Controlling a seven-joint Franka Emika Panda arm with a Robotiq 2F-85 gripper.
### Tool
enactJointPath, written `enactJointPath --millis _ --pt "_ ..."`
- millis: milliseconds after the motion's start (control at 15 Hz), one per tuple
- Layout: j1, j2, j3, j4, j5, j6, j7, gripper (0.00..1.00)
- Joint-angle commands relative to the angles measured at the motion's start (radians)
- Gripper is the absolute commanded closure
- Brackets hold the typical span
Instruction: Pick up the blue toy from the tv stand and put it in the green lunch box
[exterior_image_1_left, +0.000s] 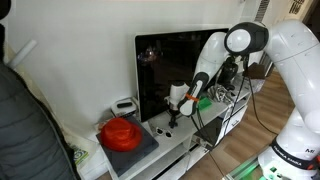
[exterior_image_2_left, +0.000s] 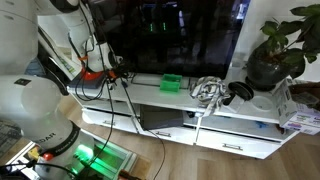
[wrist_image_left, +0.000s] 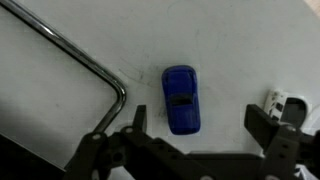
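Gripper (wrist_image_left: 198, 120) hovers over the blue toy (wrist_image_left: 181, 98), fingers apart. The toy lies flat on the tv stand (wrist_image_left: 235, 50), off-centre between them. Best to centre, descend straight, and close across its narrow sides. The green lunch box (exterior_image_2_left: 171, 83) sits on the stand.

An exterior view stands off one end of the tv stand (exterior_image_1_left: 172, 152), looking along it from middle distance, with the television (exterior_image_1_left: 165, 65) central and the robot arm (exterior_image_1_left: 215, 55) at 3 o'clock. An exterior view faces the stand's front (exterior_image_2_left: 230, 135) from high up, arm (exterior_image_2_left: 30, 100) at 9 o'clock. Both share stand, television and arm. The wrist view looks straight down, very close, on the white top and the blue toy (wrist_image_left: 181, 99), with the gripper (wrist_image_left: 197, 123) at 6 o'clock.
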Motion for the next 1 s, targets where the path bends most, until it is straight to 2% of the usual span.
enactJointPath --millis 0,67,133,600,800,933 --pt "-0.007 0.041 0.005 0.043 -0.006 0.018 -0.005 0.14" --pt "-0.006 0.046 0.004 0.049 -0.007 0.014 -0.005 0.23" --pt "-0.010 0.050 0.008 0.054 -0.005 0.010 -0.008 0.41" --pt "-0.036 0.034 0.024 0.044 0.004 -0.018 -0.017 0.90" --pt "-0.067 -0.021 0.037 -0.012 0.018 -0.016 -0.010 0.90" --pt "-0.117 -0.082 0.065 -0.078 0.045 -0.033 -0.008 0.90"
